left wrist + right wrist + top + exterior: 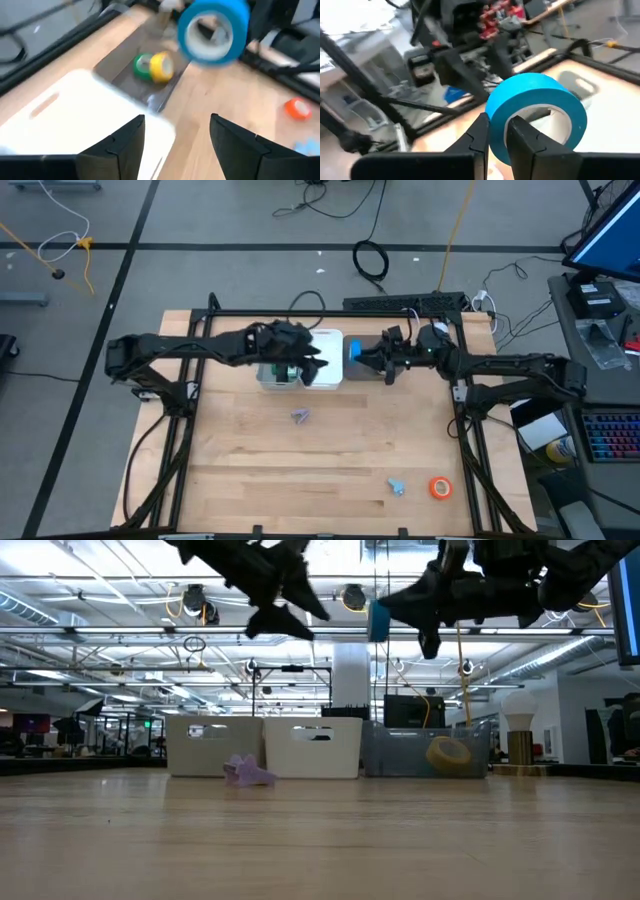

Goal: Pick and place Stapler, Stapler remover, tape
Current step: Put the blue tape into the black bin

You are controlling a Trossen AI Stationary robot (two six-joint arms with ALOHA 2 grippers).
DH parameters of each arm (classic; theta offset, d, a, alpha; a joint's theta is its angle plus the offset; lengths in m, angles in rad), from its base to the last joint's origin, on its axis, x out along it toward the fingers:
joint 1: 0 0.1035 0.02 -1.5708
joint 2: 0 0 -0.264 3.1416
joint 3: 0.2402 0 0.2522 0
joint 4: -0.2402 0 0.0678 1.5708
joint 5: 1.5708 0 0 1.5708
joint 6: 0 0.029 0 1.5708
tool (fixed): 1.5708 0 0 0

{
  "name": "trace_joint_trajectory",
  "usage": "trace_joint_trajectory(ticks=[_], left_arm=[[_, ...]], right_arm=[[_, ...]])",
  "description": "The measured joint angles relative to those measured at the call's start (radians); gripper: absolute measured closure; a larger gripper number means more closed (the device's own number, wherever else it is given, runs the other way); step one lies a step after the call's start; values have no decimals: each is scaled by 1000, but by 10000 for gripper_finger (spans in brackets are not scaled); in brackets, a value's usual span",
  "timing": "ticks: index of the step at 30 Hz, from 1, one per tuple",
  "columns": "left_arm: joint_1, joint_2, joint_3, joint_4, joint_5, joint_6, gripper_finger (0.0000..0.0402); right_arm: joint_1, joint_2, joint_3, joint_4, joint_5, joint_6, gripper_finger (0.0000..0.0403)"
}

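Observation:
My right gripper [498, 131] is shut on a blue tape roll [540, 107], held in the air above the bins at the table's far side [354, 348]. My left gripper [177, 142] stands open just left of it, over the white bins [310, 366], holding nothing. A green roll [142, 65] and a yellow roll [161, 67] lie in the grey bin [120, 70]. An orange roll [440, 487] lies flat on the table near the front right. A small purple thing [300, 416] and a small light-blue thing [397, 486] lie on the table; which is the stapler or the stapler remover I cannot tell. My right gripper pinches the blue roll's ring wall [498, 117], one finger inside the centre hole and one outside. The fingers come about level from the table's right side. The roll is lifted clear, standing on edge, its hole facing my left gripper.
Two white bins [327, 350] [268, 376] stand side by side with the grey bin [372, 342] along the far edge; something green [285, 372] shows in the left white bin. A black frame rims the table. Bare wood lies in the middle and front left.

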Motion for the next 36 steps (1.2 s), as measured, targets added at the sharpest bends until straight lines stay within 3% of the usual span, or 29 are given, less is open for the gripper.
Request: trace_joint_trajectory(ticks=[5,13,20,25,36], left_arm=[[5,-61,0,-196,-3,2,178],[5,-56,1,-190,-63,21,176],[8,-62,1,-184,-60,83,176],[30,-62,1,-169,-60,113,176],[85,-87,1,-120,-12,164,176]], right_arm=[[-36,-36,8,-153,68,-92,369],[-37,36,236,-666,164,-361,370],[-37,169,448,-990,278,-559,370],[-37,261,523,-1078,288,-648,370],[-37,408,528,-1110,312,-761,370]])
